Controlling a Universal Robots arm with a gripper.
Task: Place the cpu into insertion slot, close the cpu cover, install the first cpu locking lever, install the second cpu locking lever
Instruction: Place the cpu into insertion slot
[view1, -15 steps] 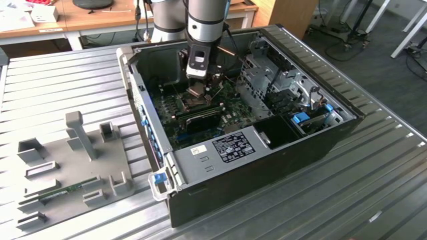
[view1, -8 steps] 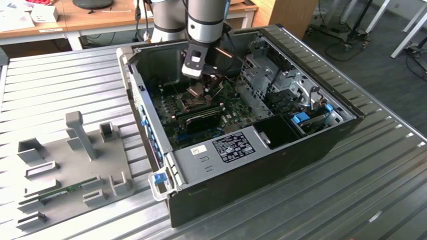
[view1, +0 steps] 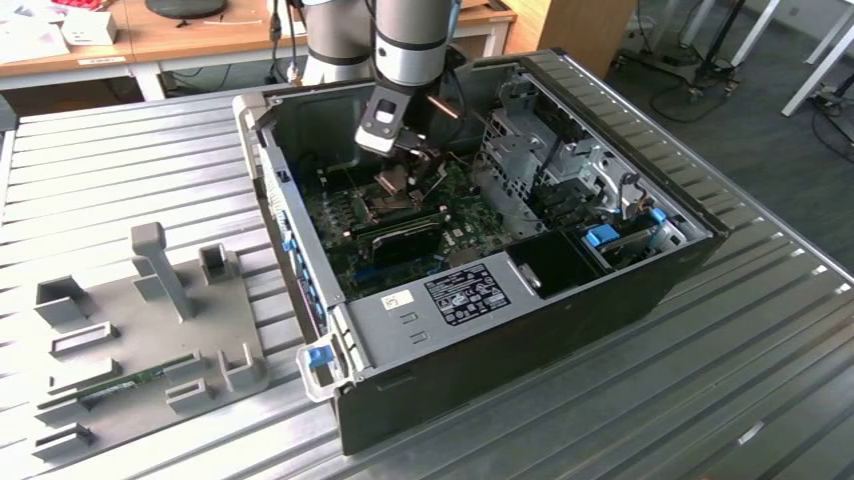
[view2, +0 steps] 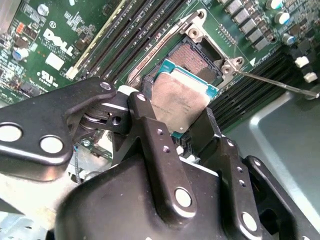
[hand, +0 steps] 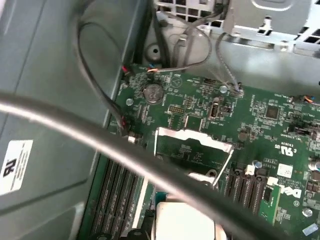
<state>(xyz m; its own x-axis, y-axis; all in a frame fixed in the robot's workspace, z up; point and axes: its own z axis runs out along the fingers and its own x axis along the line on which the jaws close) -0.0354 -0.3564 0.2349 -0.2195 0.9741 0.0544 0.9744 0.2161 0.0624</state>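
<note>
First step in hand: the hand (view2: 175, 112) grips the cpu (view2: 182, 92) just over the insertion slot (view2: 199, 59); seating it likely needs square alignment.

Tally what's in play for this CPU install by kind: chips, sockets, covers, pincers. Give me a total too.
cpu, held in the pincer: 1
insertion slot, empty: 1
cpu cover, raised open: 1
pincer: 1
Total: 4
</note>
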